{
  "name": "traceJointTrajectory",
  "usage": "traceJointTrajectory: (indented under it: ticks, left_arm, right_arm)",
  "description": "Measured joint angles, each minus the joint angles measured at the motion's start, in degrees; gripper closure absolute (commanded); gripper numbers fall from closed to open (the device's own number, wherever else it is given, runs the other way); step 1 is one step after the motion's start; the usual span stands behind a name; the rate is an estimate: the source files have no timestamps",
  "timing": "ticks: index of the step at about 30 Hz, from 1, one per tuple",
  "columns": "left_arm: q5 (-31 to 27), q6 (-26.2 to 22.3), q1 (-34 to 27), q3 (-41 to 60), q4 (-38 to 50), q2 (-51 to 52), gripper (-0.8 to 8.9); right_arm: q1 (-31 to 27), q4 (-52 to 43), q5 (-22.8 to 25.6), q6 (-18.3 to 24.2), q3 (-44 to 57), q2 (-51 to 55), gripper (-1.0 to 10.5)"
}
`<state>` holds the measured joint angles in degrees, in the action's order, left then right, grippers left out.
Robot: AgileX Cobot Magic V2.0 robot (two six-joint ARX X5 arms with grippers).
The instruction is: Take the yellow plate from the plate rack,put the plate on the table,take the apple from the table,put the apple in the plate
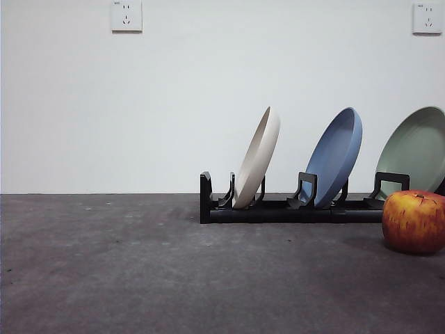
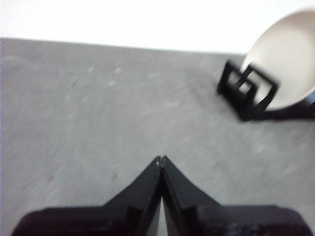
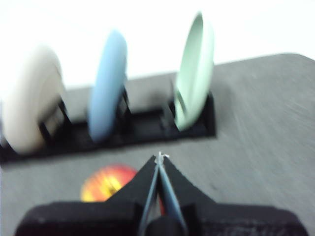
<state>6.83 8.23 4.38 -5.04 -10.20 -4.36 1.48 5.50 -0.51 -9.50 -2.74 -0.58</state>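
Rack: a low black plate rack (image 1: 278,206) sits on the dark grey table (image 1: 139,264), holding three plates on edge, all tilted the same way
Yellow plate: the cream-coloured yellow plate (image 1: 258,157) stands in the rack's end slot, beside a blue plate (image 1: 338,156); a pale green plate (image 1: 417,149) fills the far slot
Apple: the red and yellow apple (image 1: 414,221) rests on the table just in front of the rack, near the green plate
Left gripper: left gripper (image 2: 161,160) hangs over bare table, jaws pressed together, empty, apart from the rack's cream plate end
Right gripper: right gripper (image 3: 160,156) is short of the apple, jaws together, holding nothing
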Motion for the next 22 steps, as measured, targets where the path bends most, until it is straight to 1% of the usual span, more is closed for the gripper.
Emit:
traceJointTrajectory:
  ticks: [2,4,6,10,14,16,22]
  left_arm:
    - [1.9,1.4,0.0,-3.8,0.0,-1.0,8.21]
    - [2.4,2.6,0.0,-8.0,-1.0,-3.5,8.21]
    - [3.1,3.0,0.0,-12.3,-4.3,-6.3,8.2]
    - [6.5,3.4,0.0,-19.1,-8.2,-11.2,8.2]
    - [11.9,3.4,0.0,-25.5,-11.0,-15.9,8.2]
    - [14.4,3.3,0.0,-29.0,-13.9,-18.3,8.2]
    - [19.5,0.0,0.0,-38.8,-23.7,-24.5,8.2]
  right_arm:
    - [0.0,-0.1,-1.1,-3.0,-2.1,-0.5,9.6]
    - [0.0,0.4,-2.6,-4.5,-5.5,-2.1,9.6]
    - [0.0,3.6,-4.1,-5.0,-9.8,-4.2,9.6]
    - [0.0,11.6,-4.9,-5.1,-18.9,-8.9,9.6]
    - [0.0,21.5,-6.6,-3.4,-29.8,-14.7,9.6]
    - [0.0,27.3,-7.3,-1.7,-35.9,-17.9,9.6]
    - [0.0,41.7,-7.5,3.7,-51.5,-25.8,9.6]
